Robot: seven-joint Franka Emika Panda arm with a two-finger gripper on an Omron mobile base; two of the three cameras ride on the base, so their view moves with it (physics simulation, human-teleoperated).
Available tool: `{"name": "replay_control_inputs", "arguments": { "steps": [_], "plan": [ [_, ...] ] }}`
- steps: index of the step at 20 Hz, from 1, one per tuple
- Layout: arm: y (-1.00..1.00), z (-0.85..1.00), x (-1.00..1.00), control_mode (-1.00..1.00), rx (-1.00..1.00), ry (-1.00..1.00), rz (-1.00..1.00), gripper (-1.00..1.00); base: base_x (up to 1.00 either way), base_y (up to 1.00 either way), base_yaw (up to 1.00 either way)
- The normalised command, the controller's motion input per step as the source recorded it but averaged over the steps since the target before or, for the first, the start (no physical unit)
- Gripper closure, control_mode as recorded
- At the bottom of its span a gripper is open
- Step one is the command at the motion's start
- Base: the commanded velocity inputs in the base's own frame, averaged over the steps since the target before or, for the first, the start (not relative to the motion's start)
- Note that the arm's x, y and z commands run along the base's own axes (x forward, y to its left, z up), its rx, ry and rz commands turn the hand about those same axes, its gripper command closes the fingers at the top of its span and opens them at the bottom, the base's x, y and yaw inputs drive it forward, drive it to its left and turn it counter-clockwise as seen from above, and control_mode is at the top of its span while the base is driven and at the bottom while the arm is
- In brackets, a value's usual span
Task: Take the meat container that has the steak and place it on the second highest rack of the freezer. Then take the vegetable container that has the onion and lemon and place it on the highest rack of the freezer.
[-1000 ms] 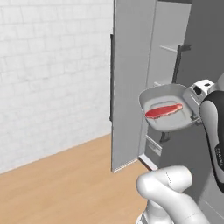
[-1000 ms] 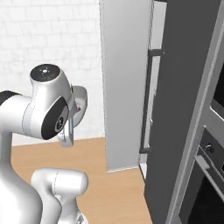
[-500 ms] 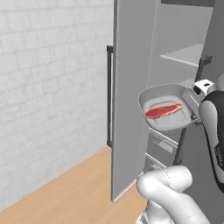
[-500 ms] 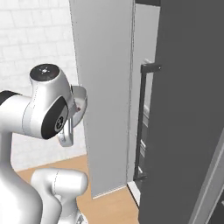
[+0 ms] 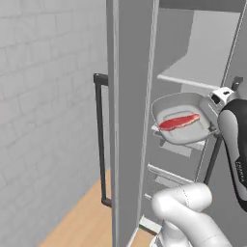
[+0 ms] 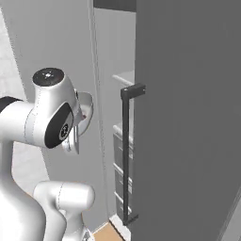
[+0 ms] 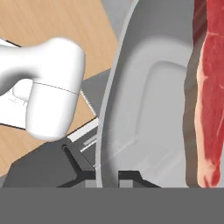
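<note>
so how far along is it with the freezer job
Done: the freezer door is open and the steak tray is picked up. In hand: the gripper is shut on the tray's rim, holding it up by the shelves. Left: setting it on the second highest rack, then the whole onion and lemon container.

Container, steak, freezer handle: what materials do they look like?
Container: smooth light-grey, thin-walled, with a soft sheen; likely plastic, possibly metal. Steak: raw meat, red with a whitish fat streak and grain visible in the hand view. Freezer handle: dark matte bar, probably painted metal or plastic; the render leaves it open.
</note>
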Motion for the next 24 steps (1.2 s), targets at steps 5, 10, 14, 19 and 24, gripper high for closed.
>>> {"name": "replay_control_inputs", "arguments": {
  "steps": [5,10,14,19,24],
  "plan": [
    [0.00,0.00,0.00,1.00,0.00,0.00,0.00,1.00,0.55,0.08,-0.52],
    [0.00,0.00,0.00,1.00,0.00,0.00,0.00,1.00,0.21,0.25,-0.48],
    [0.00,0.00,0.00,1.00,0.00,0.00,0.00,1.00,0.19,0.56,-0.36],
    [0.00,0.00,0.00,1.00,0.00,0.00,0.00,1.00,0.30,0.71,-0.27],
    [0.00,0.00,0.00,1.00,0.00,0.00,0.00,1.00,0.25,0.44,-0.36]
  ]
}}
